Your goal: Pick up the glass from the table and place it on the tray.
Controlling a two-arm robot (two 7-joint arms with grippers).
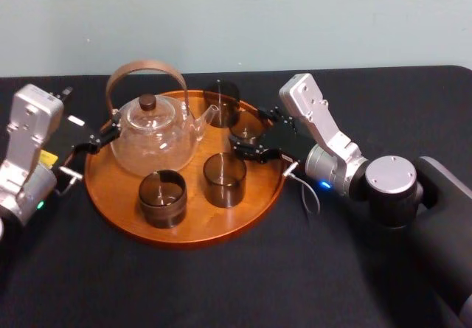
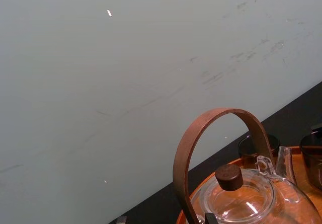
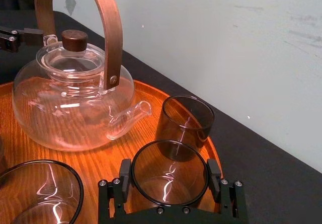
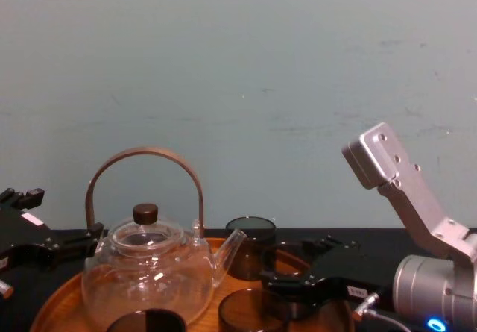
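Left gripper (image 1: 109, 125): at the left edge of the head view, by the tray's left rim and close to the teapot. Its fingers stand spread with nothing between them. It looks idle and is best left where it is.
Teapot (image 1: 155, 140): left of centre, sitting on the tray, with its spout pointing right toward the held glass. I judge this the nearest thing to avoid on that side.
Tray (image 1: 193, 221): centre of the frame, lying on the table (image 1: 221, 291).
Front glasses: one at lower left of the tray (image 1: 162, 197) and one just right of it (image 1: 225, 179), both standing clear of the work.
Back glass (image 1: 223, 99): at the top of the tray, just beside the held one, so there is little room on that side.
Held glass (image 3: 169, 176): right of centre, inside the tray's right rim and upright. I cannot tell whether its base rests on the wood.
Right gripper (image 1: 254, 133): reaches in from the right, with its fingers (image 3: 125, 172) clasped against both sides of the held glass.
Advice: make sure the base is flat on the wood before releasing. Part the fingers only a little, then draw back to the right along the line of approach. Lifting or swinging sideways risks clipping the back glass or the spout.
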